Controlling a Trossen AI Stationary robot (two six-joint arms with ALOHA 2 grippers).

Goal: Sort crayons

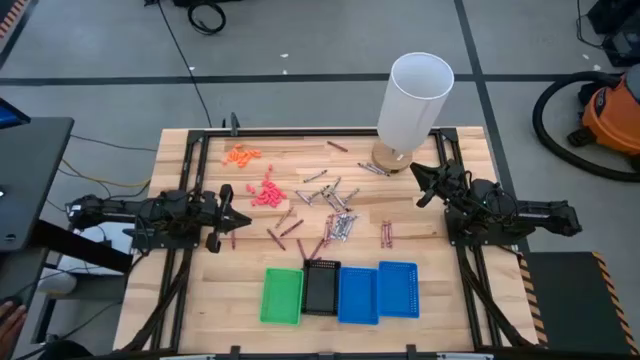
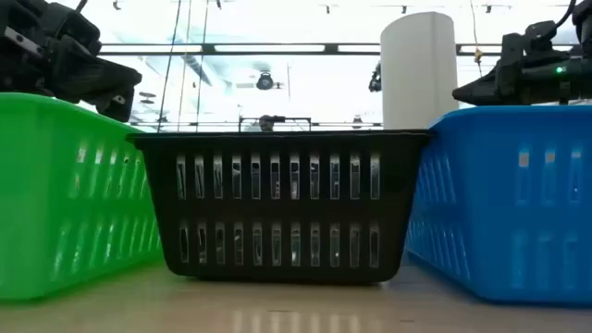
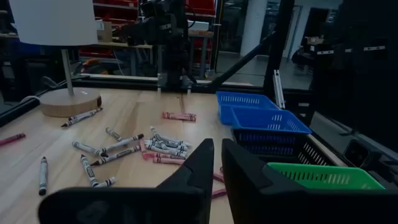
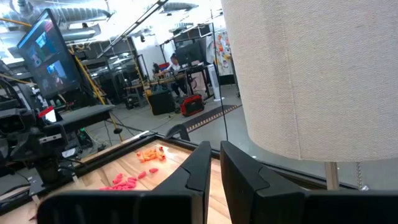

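Observation:
Many crayons (image 1: 330,205) lie flat and scattered on the middle of the wooden table, grey, dark maroon and red; the left wrist view shows them (image 3: 124,146) ahead of the fingers. A red pair (image 1: 386,233) lies apart to the right. My left gripper (image 1: 243,217) hovers at the table's left, shut, pointing toward the crayons, with nothing between its fingers (image 3: 217,144). My right gripper (image 1: 422,186) is at the right, beside the lamp, shut and empty (image 4: 216,147).
A white-shaded lamp (image 1: 415,95) stands at the far right on a round wooden base. A green tray (image 1: 282,295), a black tray (image 1: 322,287) and two blue trays (image 1: 378,292) line the near edge. Orange bits (image 1: 241,154) and pink-red bits (image 1: 266,192) lie far left.

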